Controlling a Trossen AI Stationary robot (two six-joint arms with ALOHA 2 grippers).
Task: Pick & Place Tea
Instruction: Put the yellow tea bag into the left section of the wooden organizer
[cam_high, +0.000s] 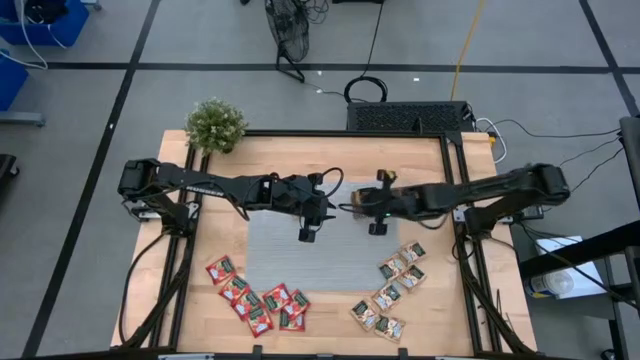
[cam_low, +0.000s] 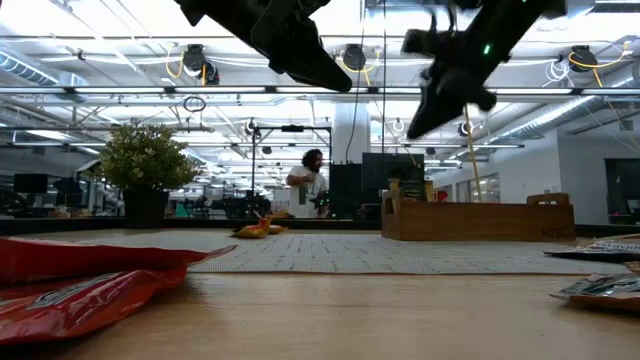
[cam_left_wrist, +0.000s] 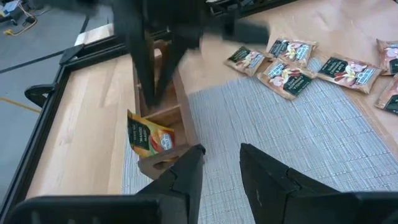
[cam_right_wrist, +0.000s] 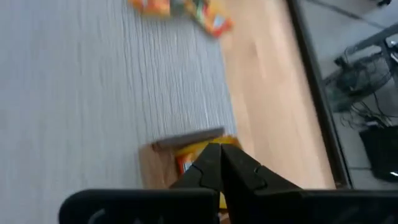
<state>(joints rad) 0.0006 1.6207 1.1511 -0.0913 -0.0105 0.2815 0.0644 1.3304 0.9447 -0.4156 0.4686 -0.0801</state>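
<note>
Left gripper: your left gripper (cam_left_wrist: 221, 152) hung above the grey mat (cam_high: 285, 255) near its far edge, jaws parted with clear space between them and nothing in them.
Right gripper: your right gripper (cam_right_wrist: 219, 149) hung just beside it over the wooden tray (cam_left_wrist: 163, 163), jaws pressed together. Nothing showed hanging from it in the low view, so I judged it empty.
Tea in the tray: one orange sachet (cam_left_wrist: 148, 137) stood tilted in the near end compartment.
Tea waiting: red sachets (cam_high: 255, 300) lay clustered at the mat's front left corner. Pale-and-green sachets (cam_high: 395, 280) lay along its front right. A few loose orange sachets (cam_low: 258, 228) sat at the mat's far side.
Progress: by my reading, most of the tea had not yet gone into the tray.
Risk, arms: the two grippers were near each other over the same spot. If you swung either one across for the next pick, the wrists could clash.
Risk, tray: a low pass by the right gripper could nudge the tray along the mat or knock the tilted sachet out.
Risk, picks: the sachets lay flat and overlapping, so jaws coming down on a pile could catch two or slide off the slick foil.
Bystander: a person (cam_low: 308, 185) stood in the room far behind the table, well apart from the arms.
</note>
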